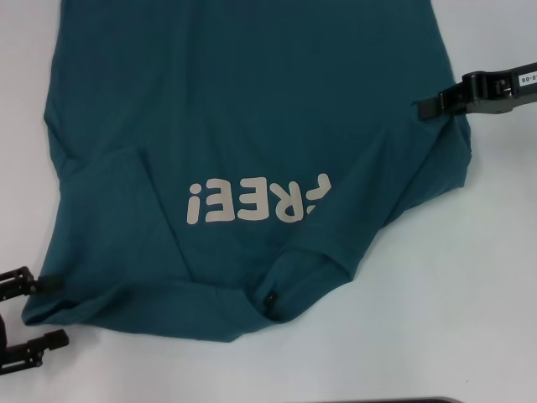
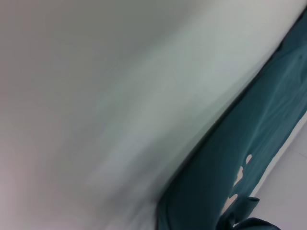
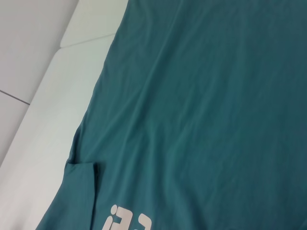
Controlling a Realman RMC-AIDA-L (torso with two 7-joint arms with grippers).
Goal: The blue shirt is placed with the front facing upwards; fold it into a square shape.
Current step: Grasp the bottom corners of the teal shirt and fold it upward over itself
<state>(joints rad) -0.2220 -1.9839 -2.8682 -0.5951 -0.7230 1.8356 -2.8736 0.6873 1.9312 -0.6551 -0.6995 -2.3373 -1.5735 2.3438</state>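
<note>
While the blue shirt [image 1: 252,126] lies front-up on the white worktop [image 1: 470,294], collar nearest me and hem running away, its long axis points straight ahead. My left end effector [image 1: 46,311], fingers spread, sits at the near left shoulder edge. My right end effector [image 1: 430,107] touches the right side fold; I cannot tell its state. Both seem placed to fold fabric inward.

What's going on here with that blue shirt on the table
A two-armed robot is working on the blue shirt, which lies front up on the white table, its pale lettering showing. The left end effector sits open at the shirt's near left corner. The right end effector meets the shirt's right edge by the sleeve. Only the sleeves look tucked inward.
</note>
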